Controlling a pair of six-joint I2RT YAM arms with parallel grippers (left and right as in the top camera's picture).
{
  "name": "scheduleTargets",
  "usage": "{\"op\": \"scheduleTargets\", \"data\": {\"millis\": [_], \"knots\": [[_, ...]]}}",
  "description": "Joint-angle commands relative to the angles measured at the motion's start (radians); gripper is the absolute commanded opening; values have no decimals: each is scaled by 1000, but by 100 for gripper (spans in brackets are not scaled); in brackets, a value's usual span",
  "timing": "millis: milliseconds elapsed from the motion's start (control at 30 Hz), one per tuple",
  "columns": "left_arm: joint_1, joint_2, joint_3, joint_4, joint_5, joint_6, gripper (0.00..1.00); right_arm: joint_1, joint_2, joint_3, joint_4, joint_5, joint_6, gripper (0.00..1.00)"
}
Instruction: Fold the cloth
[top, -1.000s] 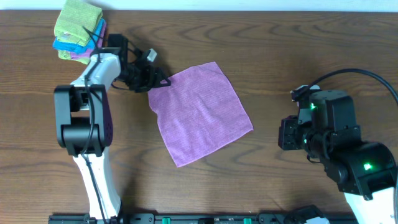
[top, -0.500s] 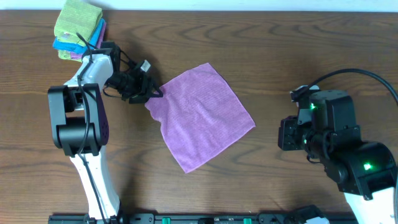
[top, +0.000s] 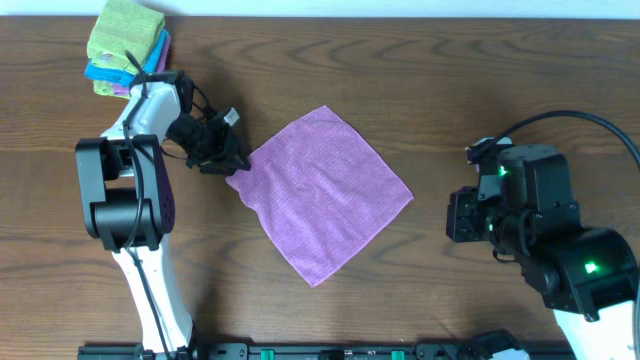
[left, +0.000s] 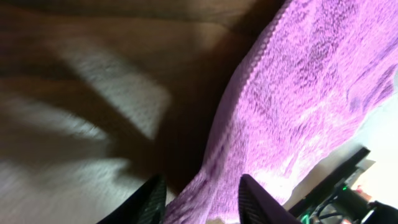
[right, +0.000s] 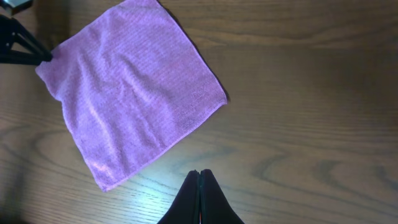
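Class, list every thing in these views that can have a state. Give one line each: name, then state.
cloth: unfolded, spread flat, one corner between the left fingers.
left end effector: closing on the cloth's corner.
right end effector: shut, empty, apart from the cloth.
stack of cloths: folded and piled, green one on top, untouched.

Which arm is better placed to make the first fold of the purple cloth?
Left. The left end effector is closing on the cloth's corner; the right end effector is shut, clear of it.
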Motion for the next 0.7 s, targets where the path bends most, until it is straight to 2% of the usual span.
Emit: {"op": "scheduleTargets", "data": {"millis": [0, 133, 300, 333, 367, 400, 433, 567, 667], "knots": [[6, -66, 49, -39, -93, 1, 38, -6, -6, 2, -1, -7, -13, 2], [6, -124, 58, -71, -109, -12, 38, -6, -6, 2, 0, -7, -13, 2], [6, -213, 58, -76, -147, -122, 37, -6, -6, 2, -1, -7, -13, 1], [3, -223, 58, -82, -146, -127, 35, -6, -5, 2, -1, -4, -16, 2], [-3, -229, 58, -90, -143, -137, 28, -6, -4, 2, 3, -3, -26, 1], [-17, -231, 58, -100, -138, -140, 19, -6, 2, 2, 13, -3, -40, 1], [-37, -231, 58, -108, -139, -140, 6, -6, 9, 1, 29, -3, -48, 1], [-142, -231, 55, -105, -152, -146, 6, -7, 72, -8, 94, 53, -74, 2], [-228, -234, 55, -86, -203, -210, 6, -7, 168, -20, 132, 72, -113, 1]]}}
